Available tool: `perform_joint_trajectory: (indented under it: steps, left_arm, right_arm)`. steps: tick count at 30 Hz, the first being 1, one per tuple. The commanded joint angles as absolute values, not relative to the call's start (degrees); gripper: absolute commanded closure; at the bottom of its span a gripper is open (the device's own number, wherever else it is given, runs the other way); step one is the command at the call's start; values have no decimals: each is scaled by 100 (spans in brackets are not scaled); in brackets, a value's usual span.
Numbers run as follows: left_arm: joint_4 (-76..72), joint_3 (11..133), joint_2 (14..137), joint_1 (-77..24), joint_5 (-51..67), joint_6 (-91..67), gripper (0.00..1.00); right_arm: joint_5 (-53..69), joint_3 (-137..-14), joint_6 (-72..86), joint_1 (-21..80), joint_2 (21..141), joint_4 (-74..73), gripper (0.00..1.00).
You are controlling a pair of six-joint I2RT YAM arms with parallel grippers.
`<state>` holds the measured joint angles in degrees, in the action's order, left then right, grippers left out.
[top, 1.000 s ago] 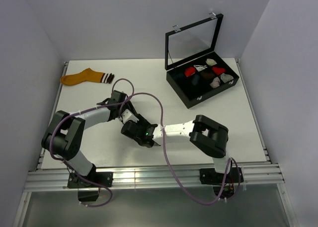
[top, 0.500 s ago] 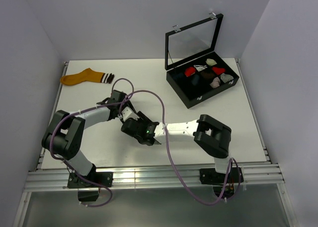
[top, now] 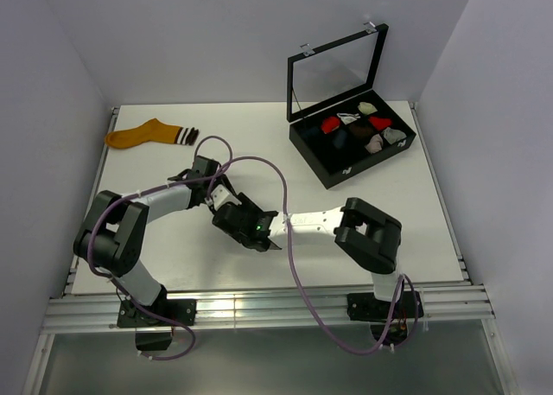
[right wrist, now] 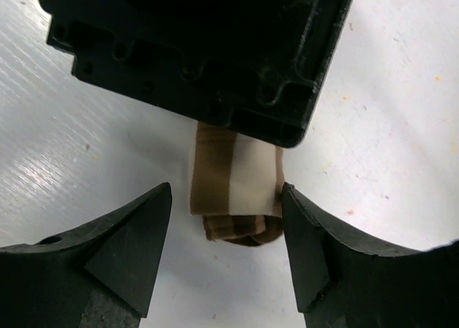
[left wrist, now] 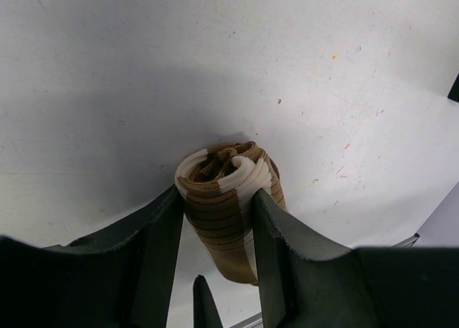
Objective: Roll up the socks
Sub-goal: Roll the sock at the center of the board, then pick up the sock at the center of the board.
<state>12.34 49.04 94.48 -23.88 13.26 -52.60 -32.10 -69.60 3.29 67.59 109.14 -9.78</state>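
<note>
The brown sock with cream stripes [left wrist: 228,206] is rolled into a tight bundle on the white table. My left gripper [left wrist: 216,199] is shut on it, one finger on each side of the roll. In the right wrist view the roll's end [right wrist: 237,191] sticks out from under the left gripper's black body [right wrist: 193,48]. My right gripper [right wrist: 226,231] is open, its fingers on either side of that end, the right finger close to its edge. In the top view both grippers [top: 226,207] meet at the table's middle left and hide the roll. The mustard-orange sock [top: 143,135] lies flat at the far left.
An open black box [top: 339,172] with a raised glass lid stands at the back right and holds several small sock bundles. The arms' purple cables [top: 276,187] loop over the table's middle. White walls close in the table on the left, back and right.
The right gripper has edged a little up and left toward the left gripper. The left arm and both socks have stayed in place.
</note>
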Motion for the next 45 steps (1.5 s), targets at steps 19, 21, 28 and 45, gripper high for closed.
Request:
perform_joint_trajectory:
  steps: [19,21,28,45]
  left_arm:
    - [1942,4860,9694,-2487,835,-4816,54]
    - [1925,4860,9659,-2487,870,-4825,54]
    - [1960,4983,9212,-2400,729,-4869,53]
    - [2751,5362,6602,-713,-156,-4255,35]
  right_arm:
    - [-2865,-5933,580,6267,11470,255,46]
    - [-2769,-5854,659,6240,11522,211,56]
    - [-2382,-5573,887,6100,11347,-104,100]
    - [-2628,-5695,1450,5512,9256,-1239,100]
